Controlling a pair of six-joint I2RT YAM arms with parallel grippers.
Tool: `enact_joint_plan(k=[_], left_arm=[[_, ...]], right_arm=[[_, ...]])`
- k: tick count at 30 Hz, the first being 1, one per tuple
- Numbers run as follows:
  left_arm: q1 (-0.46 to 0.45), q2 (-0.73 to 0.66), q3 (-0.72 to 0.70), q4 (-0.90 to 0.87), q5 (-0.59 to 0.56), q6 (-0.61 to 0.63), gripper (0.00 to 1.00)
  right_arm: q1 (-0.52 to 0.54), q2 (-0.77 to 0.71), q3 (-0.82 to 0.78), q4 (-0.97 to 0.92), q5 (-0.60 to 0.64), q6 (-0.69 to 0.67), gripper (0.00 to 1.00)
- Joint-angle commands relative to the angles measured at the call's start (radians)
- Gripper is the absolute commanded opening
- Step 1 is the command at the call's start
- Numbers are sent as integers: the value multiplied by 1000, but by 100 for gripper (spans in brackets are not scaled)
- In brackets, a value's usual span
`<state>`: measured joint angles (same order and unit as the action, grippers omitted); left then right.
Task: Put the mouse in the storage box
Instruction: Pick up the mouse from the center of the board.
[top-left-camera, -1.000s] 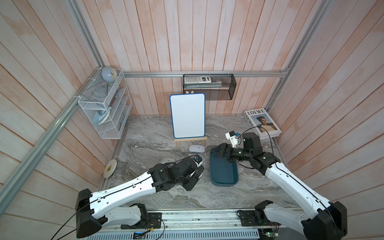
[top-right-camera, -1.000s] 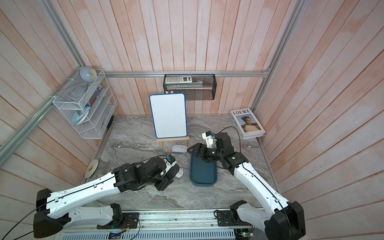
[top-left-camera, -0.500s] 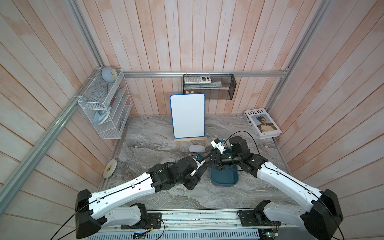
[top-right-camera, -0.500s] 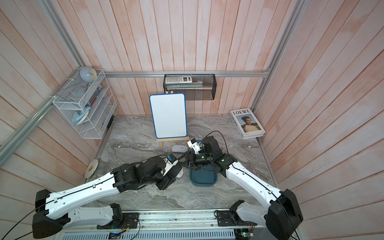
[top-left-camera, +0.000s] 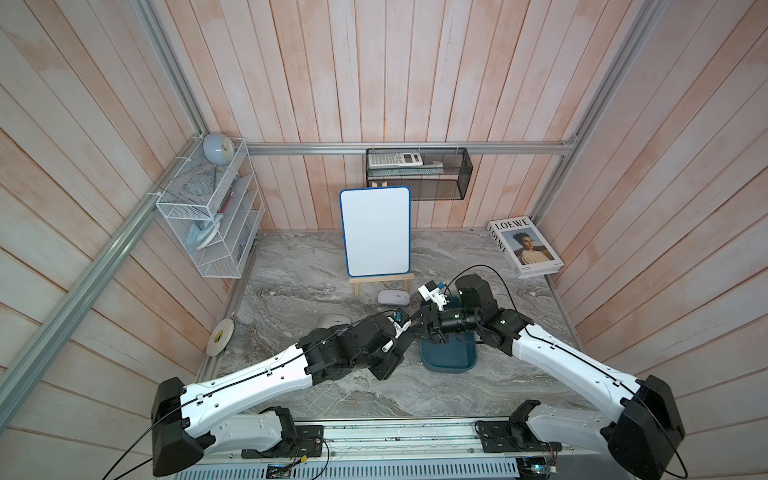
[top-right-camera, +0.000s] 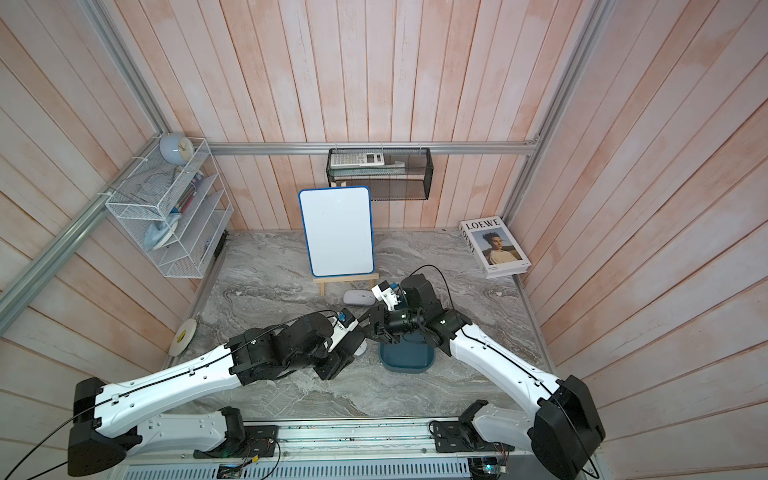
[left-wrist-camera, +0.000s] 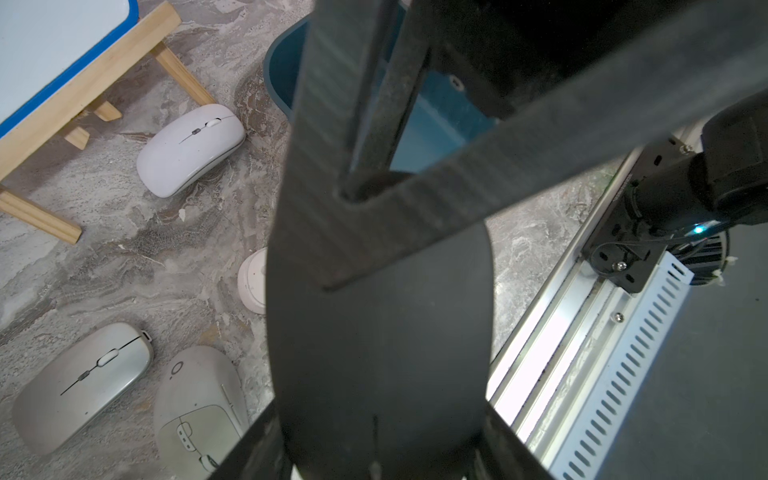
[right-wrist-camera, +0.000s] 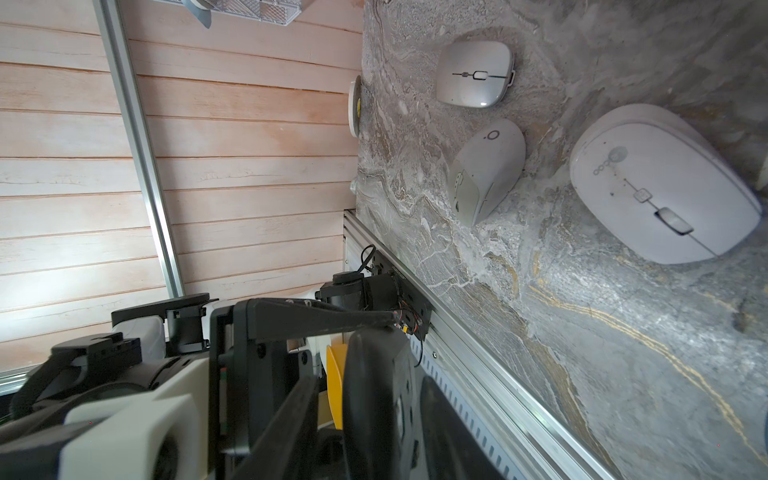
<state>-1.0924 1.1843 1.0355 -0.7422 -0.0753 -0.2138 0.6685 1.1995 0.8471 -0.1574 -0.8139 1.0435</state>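
- Your left gripper (top-left-camera: 405, 334) is clamped on the mouse (left-wrist-camera: 374, 353). It is the dark oval filling the left wrist view, and it sticks lengthwise out past your fingertips with its rounded top toward that camera.
- Your right gripper (top-left-camera: 417, 326) meets the left one nose to nose. Its fingers (left-wrist-camera: 540, 137) reach around the mouse's far end. The jaws stand partly apart, and you cannot tell from these views whether they press on it yet.
- So the mouse lies straight ahead of both grippers, bridged between them and raised off the table (top-left-camera: 332, 266). Its long axis runs roughly along the line from one wrist to the other.
- The storage box (top-left-camera: 451, 361) sits directly below your right gripper, and below and just beyond your left fingertips. In both top views its long axis looks crosswise to the mouse's.
- Your right arm is the nearer one, since it hangs over the box while the left stops beside the box's side wall. By my reading, the coming move is a hand-over followed by a short drop straight down from the right gripper. You may need to turn the mouse to lie along the box.
- A white mouse (left-wrist-camera: 191, 149) lies on the table off to one side of your left fingertips, near the box's far corner. Neither gripper touches it.
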Motion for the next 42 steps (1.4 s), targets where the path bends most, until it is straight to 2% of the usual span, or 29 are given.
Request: enact_joint_plan(k=[1, 11, 19, 24, 29, 31, 37, 42], left_arm=[[5, 11, -8, 28, 14, -11, 43], [3, 7, -14, 30, 9, -16, 43], [5, 10, -18, 31, 6, -19, 43], [4, 12, -18, 33, 5, -21, 43], [5, 11, -22, 33, -4, -25, 45], [5, 10, -25, 34, -6, -28, 48], [3, -20, -56, 56, 6, -24, 73], [4, -58, -76, 72, -15, -25, 83]], right_arm=[[9, -1, -5, -12, -23, -8, 43], [14, 2, -21, -11, -39, -17, 32], [31, 9, -27, -8, -40, -20, 31], [35, 9, -27, 5, -36, -13, 20], [34, 7, -25, 25, -18, 1, 18], [34, 7, -26, 43, -15, 11, 16], [33, 24, -19, 56, 10, 21, 14], [13, 53, 0, 78, 30, 18, 14]])
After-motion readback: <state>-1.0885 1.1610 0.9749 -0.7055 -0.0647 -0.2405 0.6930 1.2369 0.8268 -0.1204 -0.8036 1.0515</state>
